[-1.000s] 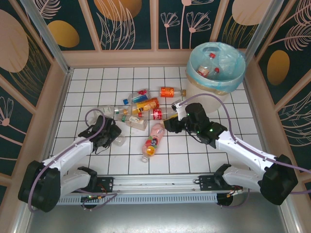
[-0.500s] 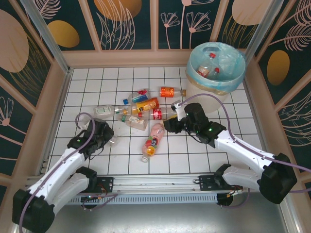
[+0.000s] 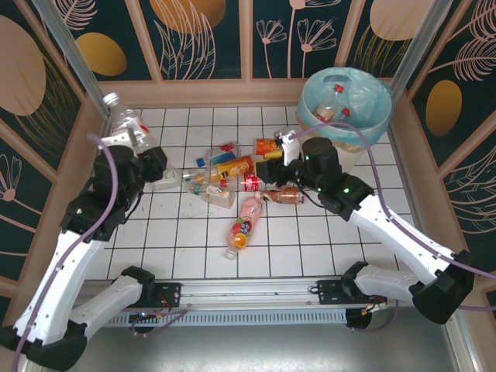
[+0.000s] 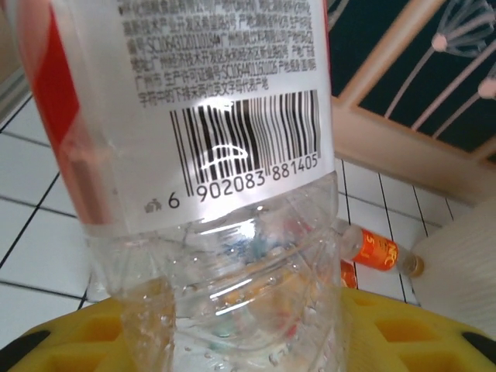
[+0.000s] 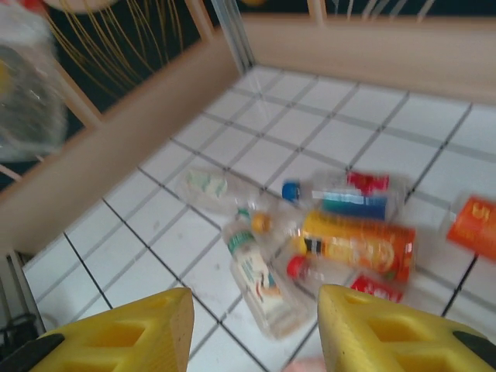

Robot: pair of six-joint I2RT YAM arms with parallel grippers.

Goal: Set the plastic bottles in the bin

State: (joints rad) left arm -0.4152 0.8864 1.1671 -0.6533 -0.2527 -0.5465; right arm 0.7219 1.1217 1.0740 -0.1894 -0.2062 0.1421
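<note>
Nearest me, a pink bottle (image 3: 249,208) lies on the tiles well to the near-left of the bin (image 3: 375,130). It has its long axis running roughly near-to-far, a little tilted.

Just past it a brown bottle (image 3: 284,194) sits crosswise, long axis left-to-right, directly under the right wrist. It rests on the floor.

The right arm reaches up from its base and bends leftward beside the bin, with the right gripper (image 5: 256,306) aimed away from it. Its fingers (image 5: 116,333) stand apart with tiles showing between the tips, and I cannot tell whether anything is held deeper in.

Beyond lies the loose cluster left of the bin — a long orange bottle (image 3: 232,167), a red-labelled bottle (image 3: 252,183) and a blue-capped bottle (image 3: 218,152). Most have their long axes left-to-right. A short orange bottle (image 3: 268,146) lies closest to the bin.

Well apart from the bin, on the far left, the left arm stands raised and steep. The left gripper (image 4: 240,341) pinches a clear bottle (image 3: 126,122) by its lower body, with the cap end pointing up and away toward the far-left corner.

Inside the bin lie red-capped bottles (image 3: 335,90).
</note>
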